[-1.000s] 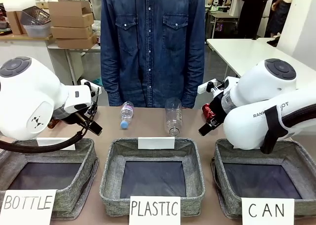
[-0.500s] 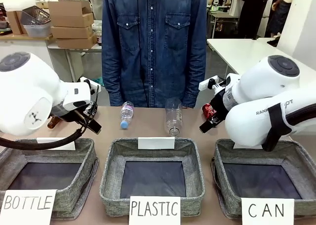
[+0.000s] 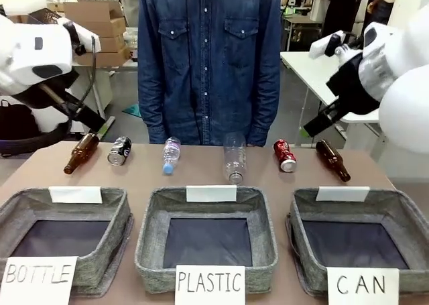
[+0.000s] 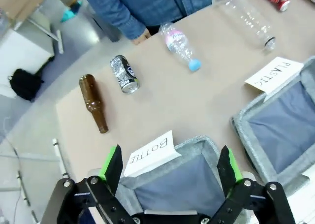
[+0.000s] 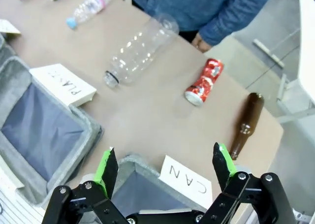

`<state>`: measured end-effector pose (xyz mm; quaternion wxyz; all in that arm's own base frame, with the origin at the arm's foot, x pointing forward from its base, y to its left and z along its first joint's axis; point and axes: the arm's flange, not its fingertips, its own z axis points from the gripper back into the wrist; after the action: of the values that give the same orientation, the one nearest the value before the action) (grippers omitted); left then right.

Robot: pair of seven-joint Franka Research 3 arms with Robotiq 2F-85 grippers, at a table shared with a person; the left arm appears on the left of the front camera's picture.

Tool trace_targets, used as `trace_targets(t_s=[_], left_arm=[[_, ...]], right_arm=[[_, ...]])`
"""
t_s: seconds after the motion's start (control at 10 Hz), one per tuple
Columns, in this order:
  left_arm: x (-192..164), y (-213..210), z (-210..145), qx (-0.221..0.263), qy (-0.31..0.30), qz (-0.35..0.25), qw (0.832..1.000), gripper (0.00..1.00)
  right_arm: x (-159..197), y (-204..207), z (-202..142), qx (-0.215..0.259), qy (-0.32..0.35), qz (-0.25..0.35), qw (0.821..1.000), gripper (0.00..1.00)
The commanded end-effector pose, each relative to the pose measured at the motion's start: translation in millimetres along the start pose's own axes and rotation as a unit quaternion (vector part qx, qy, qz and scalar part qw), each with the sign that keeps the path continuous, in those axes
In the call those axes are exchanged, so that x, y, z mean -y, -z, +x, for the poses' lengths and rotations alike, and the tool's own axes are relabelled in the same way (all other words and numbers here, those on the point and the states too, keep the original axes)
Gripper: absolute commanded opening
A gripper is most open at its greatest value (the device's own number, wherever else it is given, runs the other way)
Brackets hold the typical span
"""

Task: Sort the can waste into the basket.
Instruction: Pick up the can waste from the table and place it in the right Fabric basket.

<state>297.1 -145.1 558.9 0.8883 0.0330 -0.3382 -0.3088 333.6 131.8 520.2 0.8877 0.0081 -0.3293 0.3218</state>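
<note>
We see left claw (image 4: 170, 160), right claw (image 5: 165, 160) both wide, empty. Shiny red narrow-waisted metal can (image 3: 286, 155), black-and-silver metal can (image 3: 119, 151) lie on table (image 3: 261, 176), outside grey woven CAN basket (image 3: 382, 196).

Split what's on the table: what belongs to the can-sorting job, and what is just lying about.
For the job:
red can
black and silver can
CAN basket

Lying about:
left brown bottle
right brown bottle
small plastic bottle
large clear bottle
PLASTIC basket
BOTTLE basket
</note>
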Motion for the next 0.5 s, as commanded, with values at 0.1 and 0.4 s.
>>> trace_targets(t_s=[0.1,0.4], left_arm=[[0,0,0,0.0,0.0,0.0,1.0,1.0],[-49,-12,-23,-0.064,-0.098,-0.327,0.938,1.0]], right_arm=[[-1,7,7,-0.03,0.006,0.056,0.998,1.0],[55,-25,-30,0.033,0.179,0.367,0.912,1.0]])
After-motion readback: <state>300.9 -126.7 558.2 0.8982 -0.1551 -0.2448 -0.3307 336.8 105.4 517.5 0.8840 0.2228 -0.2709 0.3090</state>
